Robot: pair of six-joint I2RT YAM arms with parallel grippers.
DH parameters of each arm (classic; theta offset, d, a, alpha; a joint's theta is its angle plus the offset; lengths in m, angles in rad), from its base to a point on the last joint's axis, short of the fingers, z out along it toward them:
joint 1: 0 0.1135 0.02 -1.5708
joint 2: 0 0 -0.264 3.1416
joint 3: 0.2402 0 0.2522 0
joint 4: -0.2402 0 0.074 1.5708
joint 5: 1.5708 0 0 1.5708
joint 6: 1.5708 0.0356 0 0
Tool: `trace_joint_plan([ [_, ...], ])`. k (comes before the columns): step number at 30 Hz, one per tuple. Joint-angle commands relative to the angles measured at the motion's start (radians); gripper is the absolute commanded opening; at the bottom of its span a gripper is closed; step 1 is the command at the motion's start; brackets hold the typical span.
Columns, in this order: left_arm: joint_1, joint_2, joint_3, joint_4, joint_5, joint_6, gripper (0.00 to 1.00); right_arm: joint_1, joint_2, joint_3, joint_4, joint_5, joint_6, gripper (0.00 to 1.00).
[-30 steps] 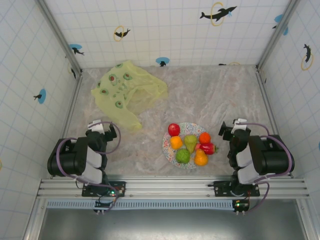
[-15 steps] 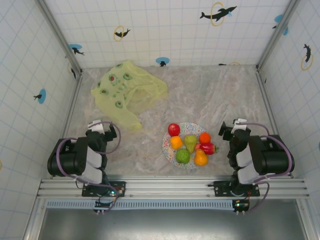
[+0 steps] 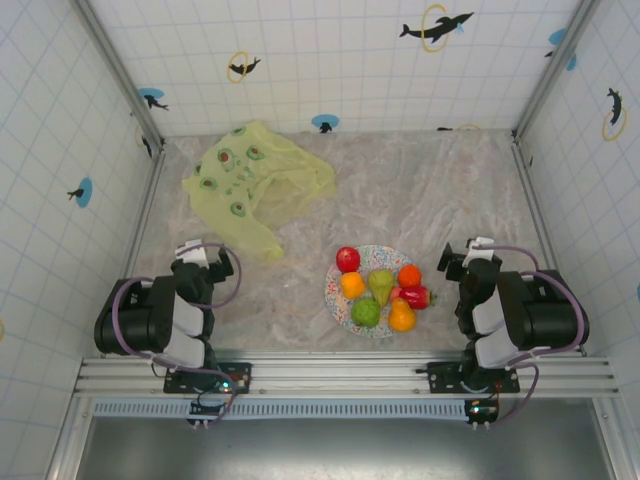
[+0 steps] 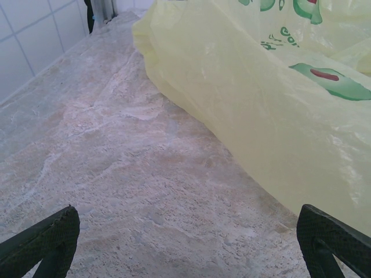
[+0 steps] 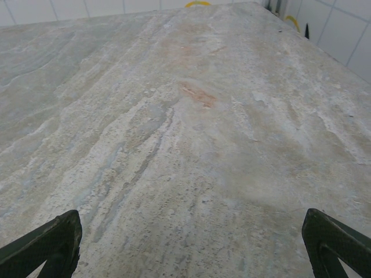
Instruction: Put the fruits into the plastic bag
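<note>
Toward the near side, the fruits sit piled on a speckled plate between the left gripper and right gripper, both wide open and empty as if readied for a first pick, while the plastic bag lies crumpled well apart at far left.

Desk: marbled grey-beige stone-look top with a faint reddish streak. Closed in on three sides by white gridded tile: back wall, left wall, right wall. Decals on the tiles: dark dolphin in a yellow ring, blue disc with a dark fish. Metal corner post at the rear left. Aluminium rail along the near edge. Light even and soft.
</note>
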Motion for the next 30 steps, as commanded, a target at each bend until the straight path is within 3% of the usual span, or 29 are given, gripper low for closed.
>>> trace_joint_plan([
  [1, 0.005, -0.112, 0.003, -0.094, -0.032, -0.031, 0.98, -0.001, -0.102, 0.005, -0.085, 0.1, 0.035, 1.0],
  [5, 0.005, -0.261, 0.066, -0.342, -0.132, -0.153, 0.98, -0.017, -0.28, 0.049, -0.275, 0.218, 0.115, 1.0],
  [9, 0.003, -0.404, 0.125, -0.503, -0.114, -0.375, 0.98, -0.042, -0.45, 0.104, -0.415, 0.282, 0.203, 1.0],
  [12, 0.005, -0.502, 0.217, -0.721, -0.103, -0.573, 0.98, -0.046, -0.528, 0.196, -0.577, 0.258, 0.232, 1.0],
  [15, -0.001, -0.569, 0.281, -0.836, -0.007, -0.669, 0.97, -0.044, -0.569, 0.275, -0.671, 0.151, 0.225, 1.0],
  [18, -0.042, -0.605, 0.342, -0.93, 0.062, -0.672, 0.96, -0.042, -0.588, 0.357, -0.75, 0.037, 0.244, 0.99],
  [21, -0.109, -0.612, 0.42, -1.052, 0.052, -0.646, 0.95, -0.026, -0.591, 0.434, -0.81, -0.076, 0.255, 0.97],
  [27, -0.34, -0.517, 0.572, -1.261, -0.088, -0.52, 0.93, 0.12, -0.423, 0.689, -1.128, -0.09, 0.237, 0.95],
  [30, -0.444, -0.427, 0.657, -1.413, -0.165, -0.504, 0.93, 0.208, -0.386, 0.714, -1.123, -0.082, 0.195, 0.95],
])
